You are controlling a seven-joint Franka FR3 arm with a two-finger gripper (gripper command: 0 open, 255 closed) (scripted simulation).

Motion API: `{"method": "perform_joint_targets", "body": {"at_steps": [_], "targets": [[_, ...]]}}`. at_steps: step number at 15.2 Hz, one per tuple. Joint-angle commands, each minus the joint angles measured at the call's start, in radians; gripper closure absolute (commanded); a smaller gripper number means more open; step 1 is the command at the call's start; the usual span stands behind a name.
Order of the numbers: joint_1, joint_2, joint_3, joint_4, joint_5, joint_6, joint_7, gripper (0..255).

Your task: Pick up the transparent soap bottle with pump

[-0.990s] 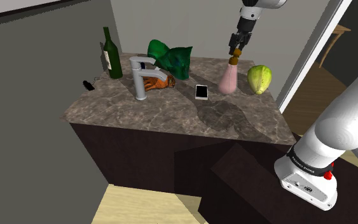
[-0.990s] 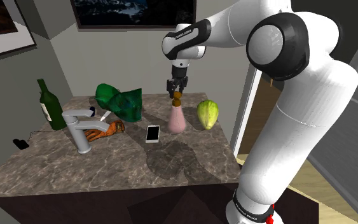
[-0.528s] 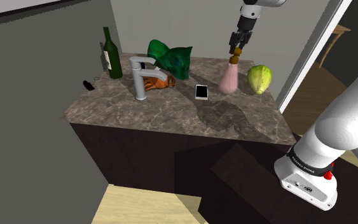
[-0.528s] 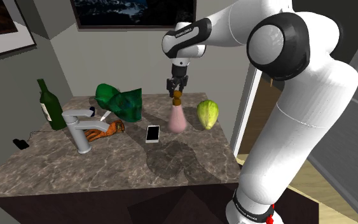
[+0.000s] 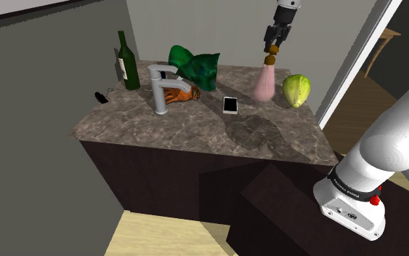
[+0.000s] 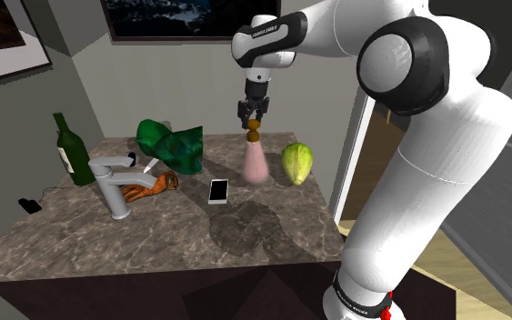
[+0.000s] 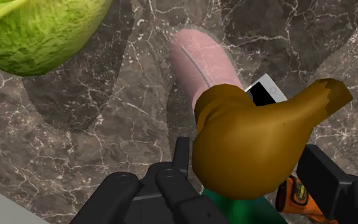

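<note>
The soap bottle (image 5: 263, 86) (image 6: 254, 164) (image 7: 199, 60) has a pink flared body and a brown pump head (image 7: 254, 149), and it is held upright over the back of the marble countertop (image 5: 195, 127), toward the shoulder view's right. Its base hangs just clear of the stone. The black gripper (image 5: 272, 51) (image 6: 255, 116) (image 7: 250, 159) comes straight down from above, and its 2 fingers (image 7: 180, 156) are clamped on the pump head, 1 on each side of it. Just beside the bottle, on the shoulder view's right, lies a pale green cabbage (image 5: 296, 90) (image 6: 297, 163) (image 7: 37, 25), close but not touching. On the other side a white-edged phone (image 5: 230, 105) (image 6: 218, 190) lies flat on the marble. Farther along stands a grey faucet (image 5: 163, 89) (image 6: 113, 182) with an orange-brown thing (image 5: 183, 94) at its foot, and behind them is a crumpled green cloth (image 5: 195, 67) (image 6: 170, 145). A dark green wine bottle (image 5: 127, 64) (image 6: 69, 150) stands upright at the far corner, with a small black object (image 5: 102, 96) near the edge beyond it.
</note>
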Motion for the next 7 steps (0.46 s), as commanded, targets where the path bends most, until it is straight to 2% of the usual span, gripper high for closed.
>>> {"method": "perform_joint_targets", "body": {"at_steps": [1, 7], "targets": [[0.000, -0.002, 0.000, 0.026, -0.001, -0.028, 0.003, 255], [0.000, -0.003, 0.000, 0.081, -0.003, -0.083, 0.009, 255]]}}
